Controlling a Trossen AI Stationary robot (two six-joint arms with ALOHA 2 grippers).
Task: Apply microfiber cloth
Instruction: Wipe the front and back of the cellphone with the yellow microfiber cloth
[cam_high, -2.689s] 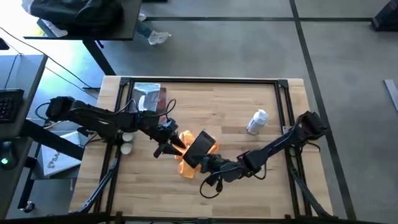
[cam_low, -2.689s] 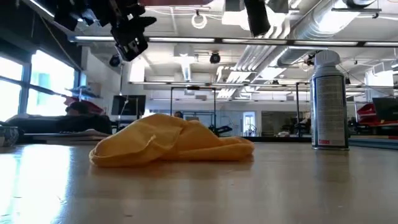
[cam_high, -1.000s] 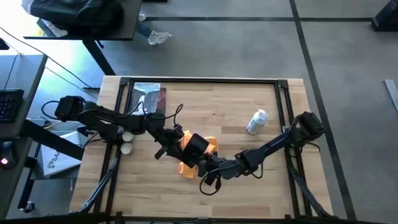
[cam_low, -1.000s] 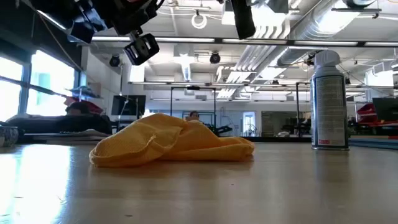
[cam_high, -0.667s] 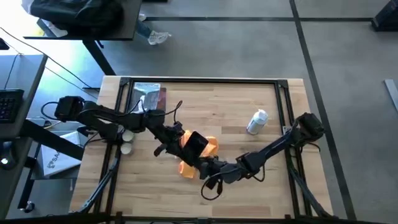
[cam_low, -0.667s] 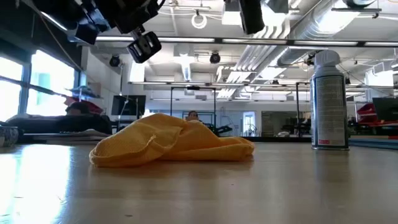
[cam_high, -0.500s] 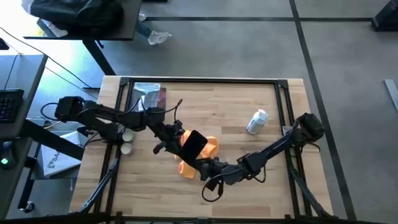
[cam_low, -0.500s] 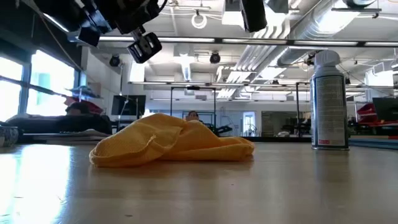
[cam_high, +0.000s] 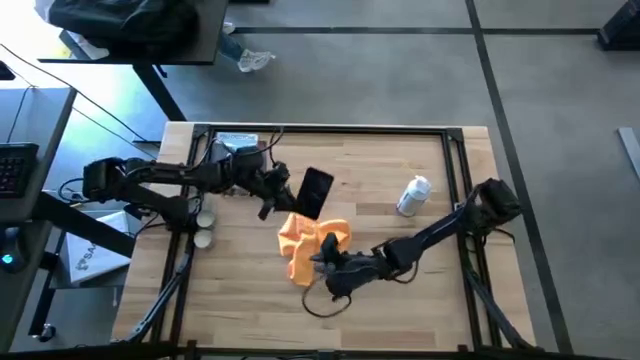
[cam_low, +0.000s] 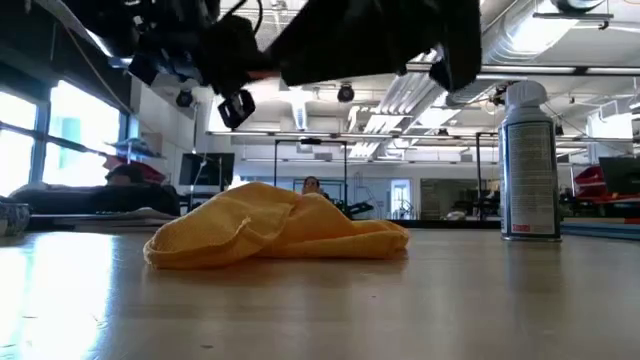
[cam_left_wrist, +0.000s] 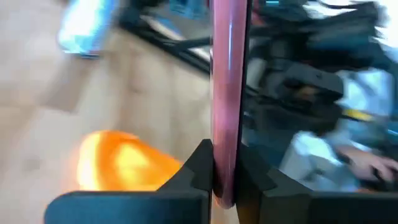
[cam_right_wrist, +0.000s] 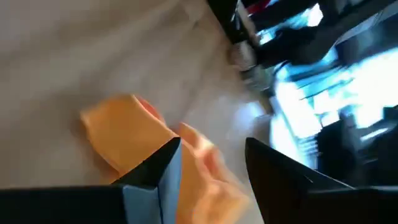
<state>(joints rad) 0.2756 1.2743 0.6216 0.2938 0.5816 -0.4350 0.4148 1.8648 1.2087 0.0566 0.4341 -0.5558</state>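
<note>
Left pincer (cam_left_wrist: 225, 177) clamps phone (cam_left_wrist: 227, 93) edge-on above cloth (cam_left_wrist: 121, 160).

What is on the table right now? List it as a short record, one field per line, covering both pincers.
left pincer: shut on the black phone, held in the air beyond the cloth
right pincer: open, over the near edge of the microfiber cloth, holding nothing
cloth state: crumpled in a heap on the wooden table, untouched
spray can: standing to the right of the cloth, apart from it
silvery packet: at the far left corner, partly behind the left arm
</note>
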